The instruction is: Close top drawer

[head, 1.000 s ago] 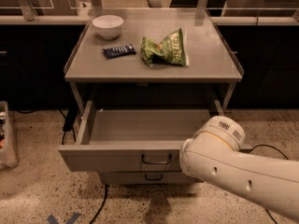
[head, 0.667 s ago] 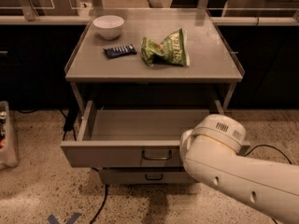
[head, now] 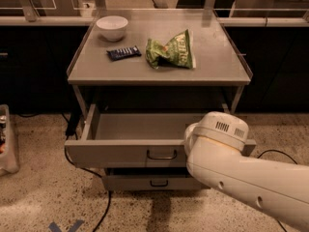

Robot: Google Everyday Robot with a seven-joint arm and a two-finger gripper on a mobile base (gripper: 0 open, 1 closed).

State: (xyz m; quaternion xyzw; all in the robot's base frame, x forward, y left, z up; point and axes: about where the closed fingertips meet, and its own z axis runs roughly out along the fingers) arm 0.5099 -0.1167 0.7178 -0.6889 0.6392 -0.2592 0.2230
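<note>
Counter (head: 217,66): carries a green chip bag (head: 171,50), a white bowl (head: 112,27) and a dark snack bar (head: 124,52), none in your way.
Arm (head: 241,173): white casing low at the drawer's right front, probably placed to push.
Top drawer (head: 120,151): pulled well out beneath the counter, its handle (head: 161,154) unheld.
End effector: hidden behind the arm by the drawer's right end; you cannot tell its grip.

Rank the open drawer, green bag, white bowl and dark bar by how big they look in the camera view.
1. top drawer
2. green bag
3. white bowl (farther back, so that gap is unsure)
4. dark bar
The claw is hidden behind the white arm at the drawer's right front.
</note>
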